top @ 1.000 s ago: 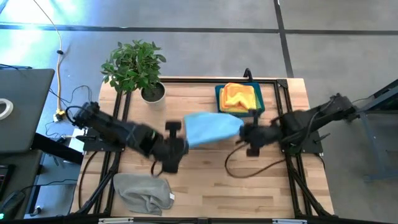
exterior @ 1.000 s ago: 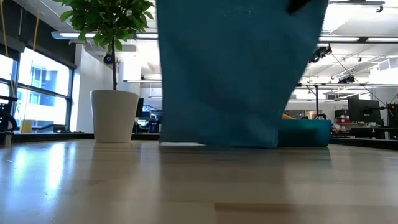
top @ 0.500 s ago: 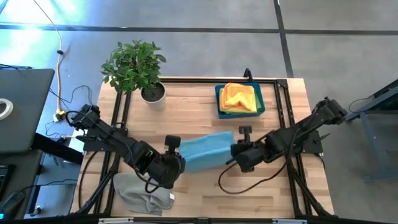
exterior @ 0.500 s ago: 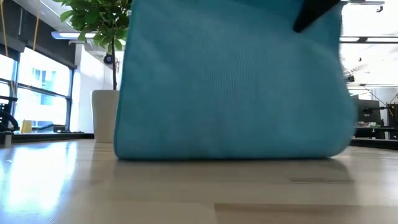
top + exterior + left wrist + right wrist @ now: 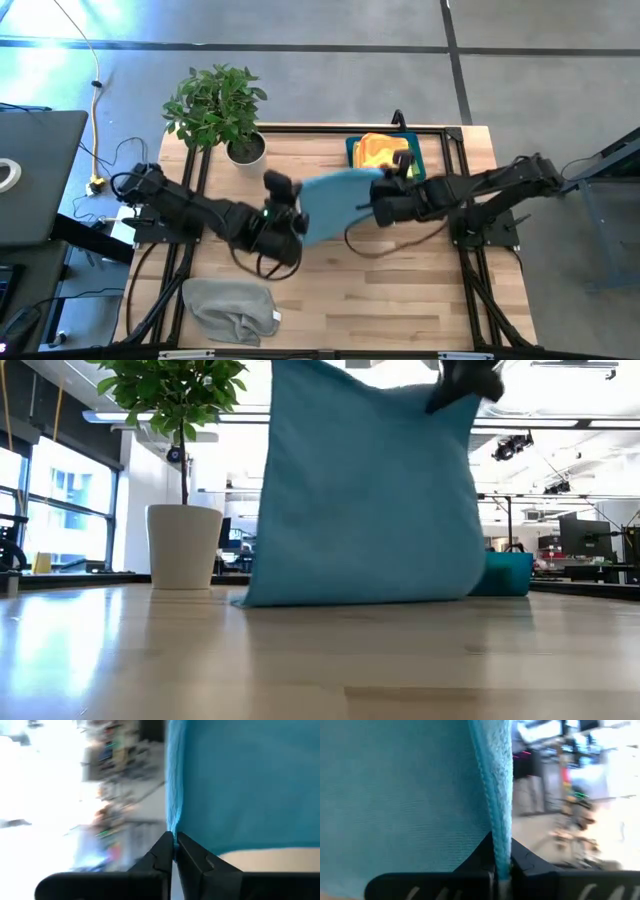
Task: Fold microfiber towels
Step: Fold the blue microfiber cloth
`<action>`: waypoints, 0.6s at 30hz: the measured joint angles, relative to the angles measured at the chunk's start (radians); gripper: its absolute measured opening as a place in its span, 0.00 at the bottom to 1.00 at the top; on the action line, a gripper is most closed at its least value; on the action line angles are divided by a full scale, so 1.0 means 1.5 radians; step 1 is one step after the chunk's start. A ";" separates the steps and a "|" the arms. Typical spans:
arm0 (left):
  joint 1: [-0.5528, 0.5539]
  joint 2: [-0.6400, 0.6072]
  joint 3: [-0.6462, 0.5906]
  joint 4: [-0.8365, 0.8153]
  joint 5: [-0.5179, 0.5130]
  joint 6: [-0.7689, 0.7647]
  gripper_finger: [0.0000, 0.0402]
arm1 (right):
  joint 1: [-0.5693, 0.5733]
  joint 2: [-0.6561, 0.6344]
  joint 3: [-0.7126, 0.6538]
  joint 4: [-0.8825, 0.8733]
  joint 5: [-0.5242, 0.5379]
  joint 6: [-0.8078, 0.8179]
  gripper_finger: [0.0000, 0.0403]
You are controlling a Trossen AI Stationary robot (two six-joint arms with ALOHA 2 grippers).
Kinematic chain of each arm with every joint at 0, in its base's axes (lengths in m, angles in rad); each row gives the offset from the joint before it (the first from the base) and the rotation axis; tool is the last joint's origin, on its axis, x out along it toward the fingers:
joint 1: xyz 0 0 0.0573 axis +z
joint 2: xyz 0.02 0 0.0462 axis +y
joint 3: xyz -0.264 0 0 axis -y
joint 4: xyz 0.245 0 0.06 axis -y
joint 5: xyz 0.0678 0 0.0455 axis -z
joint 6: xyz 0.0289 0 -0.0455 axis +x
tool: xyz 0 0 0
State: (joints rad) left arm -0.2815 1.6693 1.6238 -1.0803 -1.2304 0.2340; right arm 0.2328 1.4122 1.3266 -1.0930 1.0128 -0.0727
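Note:
A light blue microfiber towel (image 5: 335,195) is stretched between my two grippers over the middle of the table. In the low view the towel (image 5: 365,490) hangs as a sheet, and its lower edge (image 5: 350,600) reaches the table top. My left gripper (image 5: 292,208) is shut on its left end and my right gripper (image 5: 378,198) on its right end. A crumpled grey towel (image 5: 230,310) lies at the near left. Orange and yellow towels (image 5: 383,152) lie in the blue bin (image 5: 352,165). My left gripper pinches the towel's left side edge (image 5: 172,822) between its two fingers, near the top corner. The fingers come roughly level from the table's left. The towel hangs below, lower edge on the table. My right gripper pinches the towel's right side edge (image 5: 499,825) between its two fingers, near the top corner (image 5: 440,395). The fingers come roughly level from the table's right. The top edge between the grippers sags a little.
A potted plant (image 5: 215,105) in a white pot stands at the far left. The blue bin sits at the far right, just behind my right gripper. Bare wood (image 5: 400,300) lies along the near edge, right of the grey towel.
Both grippers swung with the blue towel toward the near edge and down, then back toward the far edge, turning their wrists. The towel stayed held at both ends. Its lower edge stays at the table and has gone back toward the far side.

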 joint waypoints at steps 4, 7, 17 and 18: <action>0.048 -0.011 0.001 0.016 -0.150 0.102 0.03 | -0.046 -0.014 0.000 0.035 0.070 -0.074 0.00; 0.068 -0.023 0.000 0.030 -0.185 0.118 0.03 | -0.061 -0.029 0.000 0.063 0.095 -0.107 0.00; -0.023 -0.023 0.000 0.042 0.200 -0.066 0.03 | 0.012 -0.020 0.000 0.025 -0.165 0.020 0.00; -0.034 -0.021 0.000 0.044 0.234 -0.077 0.03 | 0.028 -0.018 0.000 0.027 -0.163 0.023 0.00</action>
State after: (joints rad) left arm -0.3323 1.6372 1.6241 -1.0140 -0.8789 0.1189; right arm 0.2745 1.3848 1.3266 -1.0529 0.7685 -0.0379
